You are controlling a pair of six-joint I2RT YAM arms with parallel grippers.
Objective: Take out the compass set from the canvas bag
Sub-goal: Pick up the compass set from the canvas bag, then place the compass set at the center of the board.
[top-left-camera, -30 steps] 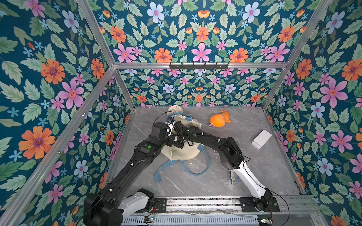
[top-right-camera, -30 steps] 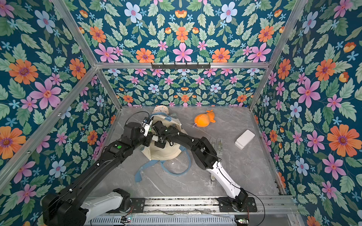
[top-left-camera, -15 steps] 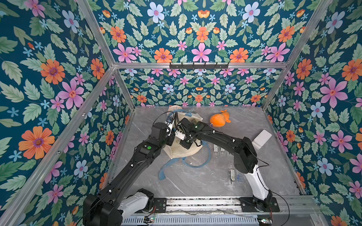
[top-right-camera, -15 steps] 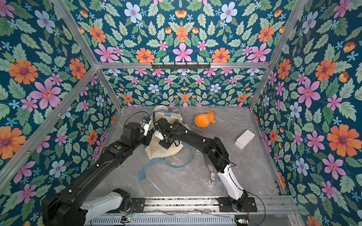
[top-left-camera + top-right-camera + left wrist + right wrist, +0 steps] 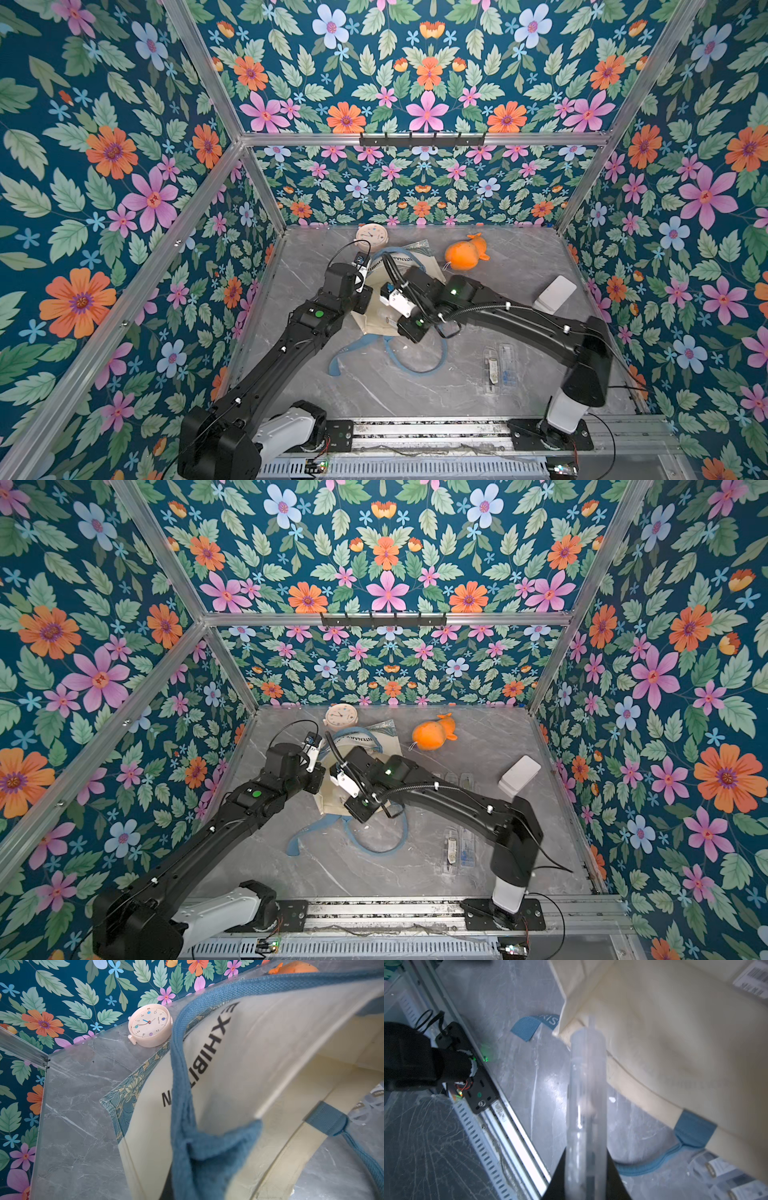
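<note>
- The canvas bag [image 5: 374, 322] lies on the table [image 5: 365, 399] toward its far left corner, with its mouth facing the near edge.
- The left gripper [image 5: 363, 278] is closed tight on the bag's blue strap [image 5: 207, 1157], holding the upper rim up.
- The right gripper [image 5: 586, 1163] is clamped on the compass set [image 5: 586, 1084], a clear plastic case, just beside the bag's mouth.
- A pink clock [image 5: 371, 237] sits beside the bag at the far edge.

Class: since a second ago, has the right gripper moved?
Yes: the right gripper, shut on a clear case, has drawn away from the clock toward the front rail.
</note>
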